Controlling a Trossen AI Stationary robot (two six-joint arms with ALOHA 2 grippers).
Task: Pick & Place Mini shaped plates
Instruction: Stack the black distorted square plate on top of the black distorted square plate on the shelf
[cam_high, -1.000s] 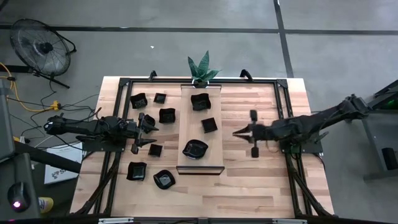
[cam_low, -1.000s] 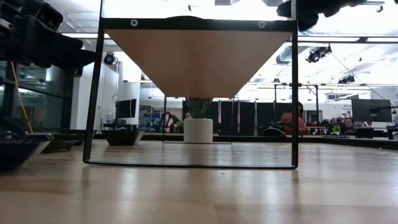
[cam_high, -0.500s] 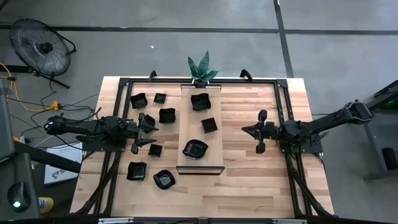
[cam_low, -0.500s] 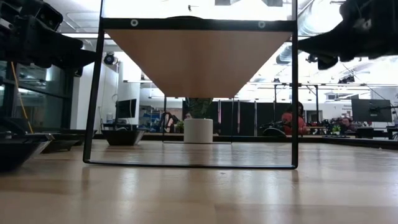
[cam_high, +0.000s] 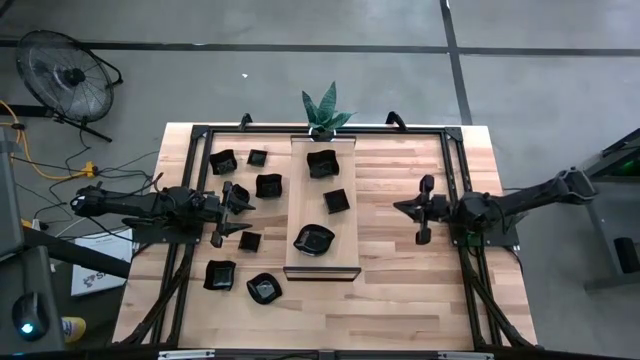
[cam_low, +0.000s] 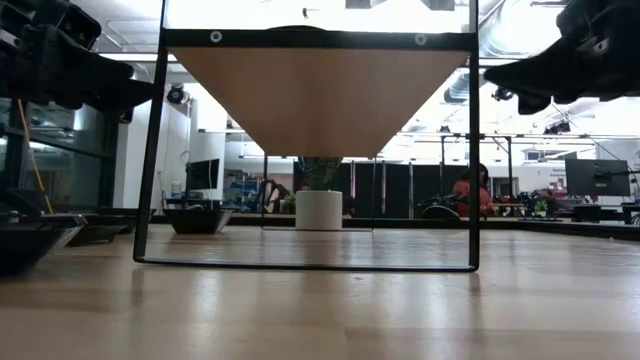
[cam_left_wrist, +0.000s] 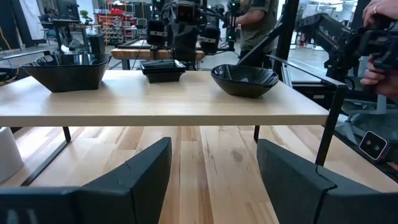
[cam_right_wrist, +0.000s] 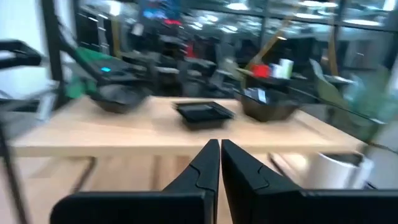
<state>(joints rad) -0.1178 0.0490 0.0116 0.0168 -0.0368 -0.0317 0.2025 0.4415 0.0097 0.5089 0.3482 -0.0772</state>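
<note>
Black dishes on board: three glossy plates (cam_high: 323, 163) on the long pale board (cam_high: 322, 262) at the table's (cam_high: 400, 290) middle.
Black dishes on table: seven more (cam_high: 269, 185) near the left edge.
Left gripper (cam_high: 230, 212): fingers spread wide, among the left-side dishes, holding nothing.
Right gripper (cam_high: 424, 210): fingers pressed together, empty, toward the right edge.

A long pale wooden board (cam_high: 322, 205) on a black frame stands raised over the middle of the tabletop (cam_high: 400, 300), and a potted plant (cam_high: 326, 110) in a white pot sits at its far end. On the grey floor far left stands a black fan (cam_high: 62, 78), with a yellow cable (cam_high: 45, 165) trailing beside the tabletop's left edge
</note>
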